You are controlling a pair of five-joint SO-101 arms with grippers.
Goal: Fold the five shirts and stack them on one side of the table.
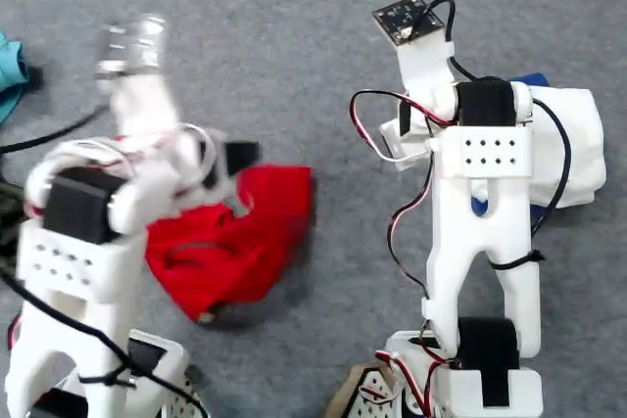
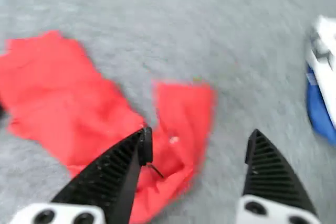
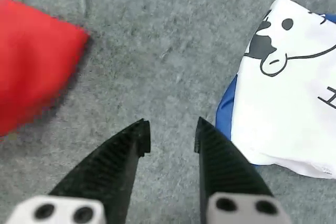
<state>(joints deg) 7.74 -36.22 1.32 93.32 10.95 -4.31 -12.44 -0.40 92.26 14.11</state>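
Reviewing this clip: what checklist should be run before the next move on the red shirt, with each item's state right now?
1. Left end effector open, holding nothing: ok.
2. Red shirt lying flat for a fold: not ok, it is rumpled.
3. Right end effector open over bare table: ok.
4. White shirt on top of blue shirt: ok.
5. All five shirts accounted for: cannot tell; a teal cloth lies at the table edge.
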